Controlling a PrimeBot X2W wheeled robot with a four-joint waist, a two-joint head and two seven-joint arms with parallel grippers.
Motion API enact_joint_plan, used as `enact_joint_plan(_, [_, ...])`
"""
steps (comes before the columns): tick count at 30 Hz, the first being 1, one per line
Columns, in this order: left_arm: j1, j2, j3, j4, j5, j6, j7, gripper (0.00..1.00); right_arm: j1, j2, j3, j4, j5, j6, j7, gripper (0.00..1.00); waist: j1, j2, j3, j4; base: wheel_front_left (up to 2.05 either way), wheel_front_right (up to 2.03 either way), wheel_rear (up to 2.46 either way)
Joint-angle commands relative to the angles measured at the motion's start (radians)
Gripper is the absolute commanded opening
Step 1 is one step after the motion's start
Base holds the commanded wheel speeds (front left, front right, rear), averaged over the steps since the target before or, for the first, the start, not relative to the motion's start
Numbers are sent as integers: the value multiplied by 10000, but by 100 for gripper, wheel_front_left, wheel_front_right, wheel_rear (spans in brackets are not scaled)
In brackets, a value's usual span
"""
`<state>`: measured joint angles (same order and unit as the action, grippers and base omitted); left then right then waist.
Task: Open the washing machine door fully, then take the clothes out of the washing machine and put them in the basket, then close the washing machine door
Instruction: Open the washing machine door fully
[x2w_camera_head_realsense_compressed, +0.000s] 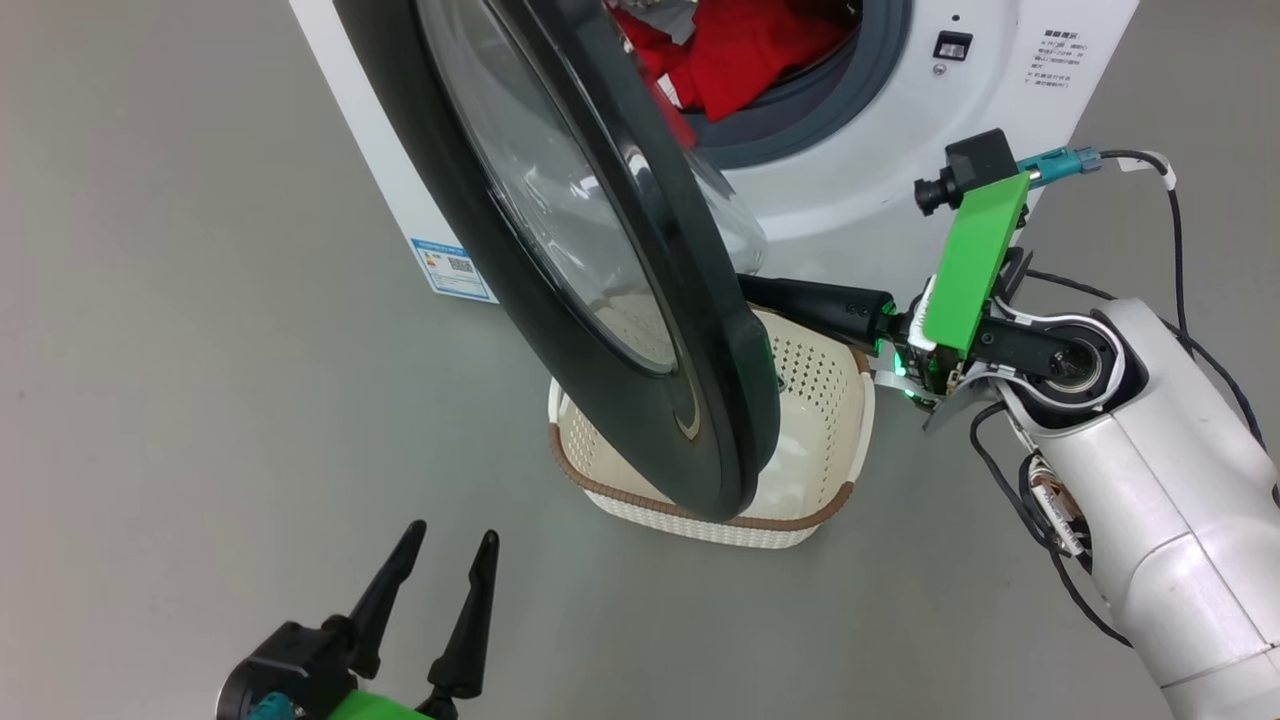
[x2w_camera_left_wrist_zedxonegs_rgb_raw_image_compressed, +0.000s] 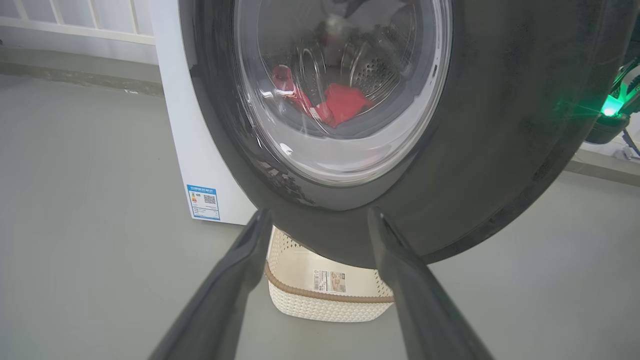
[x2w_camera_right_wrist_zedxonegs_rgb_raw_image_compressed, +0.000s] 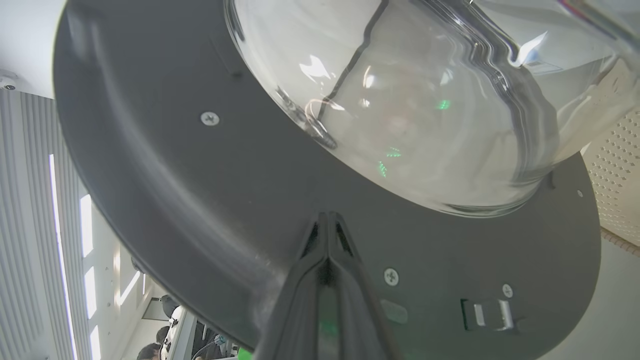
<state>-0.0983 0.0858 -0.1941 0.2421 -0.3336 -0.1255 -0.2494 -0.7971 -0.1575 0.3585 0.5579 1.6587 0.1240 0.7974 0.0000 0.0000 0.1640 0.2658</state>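
The washing machine (x2w_camera_head_realsense_compressed: 860, 200) stands ahead with its door (x2w_camera_head_realsense_compressed: 715, 430) swung partly out, edge-on to me. Red clothes (x2w_camera_head_realsense_compressed: 745, 50) lie in the drum and also show through the glass (x2w_camera_left_wrist_zedxonegs_rgb_raw_image_compressed: 345, 102). The basket (x2w_camera_head_realsense_compressed: 820, 400) sits on the floor under the door's lower rim. My right gripper (x2w_camera_right_wrist_zedxonegs_rgb_raw_image_compressed: 327, 216) is shut with nothing in it, its tips against the door's black inner face just below the glass bowl (x2w_camera_right_wrist_zedxonegs_rgb_raw_image_compressed: 425, 115); in the head view its fingers (x2w_camera_head_realsense_compressed: 810, 300) reach in behind the door. My left gripper (x2w_camera_head_realsense_compressed: 450, 545) is open, low and in front of the door's outer face (x2w_camera_left_wrist_zedxonegs_rgb_raw_image_compressed: 500, 125).
Grey floor lies all around the machine. A blue label sticker (x2w_camera_head_realsense_compressed: 452, 268) marks the machine's left side. The door's latch (x2w_camera_right_wrist_zedxonegs_rgb_raw_image_compressed: 490, 315) sits on the inner rim, right of my right fingers. A low white rail (x2w_camera_left_wrist_zedxonegs_rgb_raw_image_compressed: 75, 25) runs along the back wall.
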Motion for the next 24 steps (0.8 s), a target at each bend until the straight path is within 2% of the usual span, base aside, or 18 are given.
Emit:
enact_joint_plan(1, [-26,123,394,-272,74,-52,-124,100,195,147,-23,-321,-186,67,-176,40,0,0,18,-17,0,0,0])
enact_joint_plan(2, [-35,125,412,-278,61,-52,-124,100,219,134,-60,-331,-234,67,-272,75,0,0,30,-31,0,0,0])
enact_joint_plan(3, [-42,130,430,-280,49,-52,-124,100,253,122,-91,-329,-269,67,-344,100,0,0,33,-49,0,0,0])
enact_joint_plan(14, [-66,271,501,-241,-5,-52,-124,100,926,-111,-421,-285,-626,67,-1108,100,0,0,-86,-457,0,0,0])
enact_joint_plan(24, [-22,387,711,-189,-91,-52,-124,100,2192,-275,-647,-606,-1005,67,-2181,100,0,0,-215,-867,0,0,0])
